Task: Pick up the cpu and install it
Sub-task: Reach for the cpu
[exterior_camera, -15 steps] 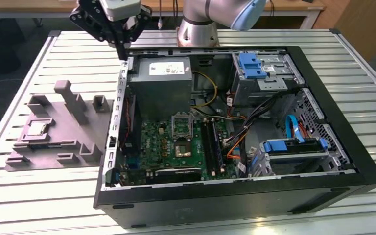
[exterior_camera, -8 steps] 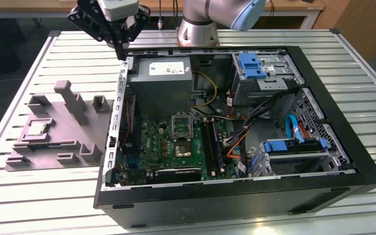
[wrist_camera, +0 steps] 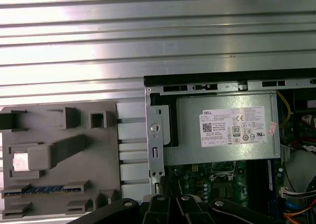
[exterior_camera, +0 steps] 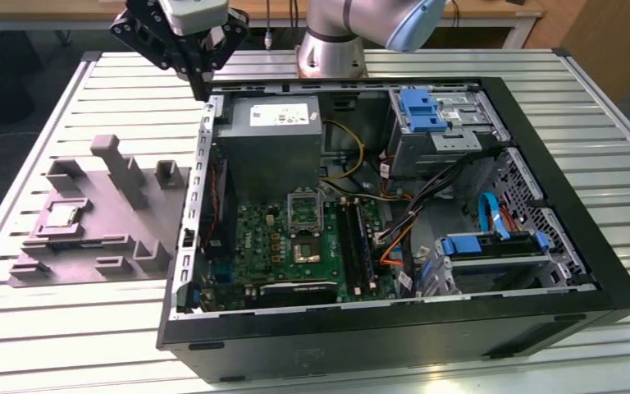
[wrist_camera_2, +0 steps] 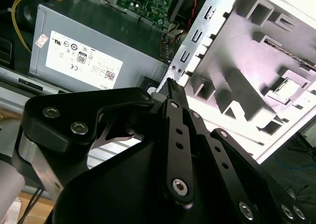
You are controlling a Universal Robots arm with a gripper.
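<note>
Your gripper (exterior_camera: 200,82) hangs over the far corner of the open computer case (exterior_camera: 403,336), fingers pressed together on nothing. From there, at about seven o'clock in the exterior view, the cpu (exterior_camera: 61,215) lies flat in a square pocket of the grey tray (exterior_camera: 96,250) — well apart from the fingers. Expect it to be light, thin, stiff and likely delicate — grip two opposite edges, not the faces.

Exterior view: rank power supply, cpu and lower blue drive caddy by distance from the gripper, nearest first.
From the gripper:
1. power supply, just beside and below it.
2. cpu, in the grey tray, exterior view's left.
3. blue drive caddy, exterior view's lower right.
</note>
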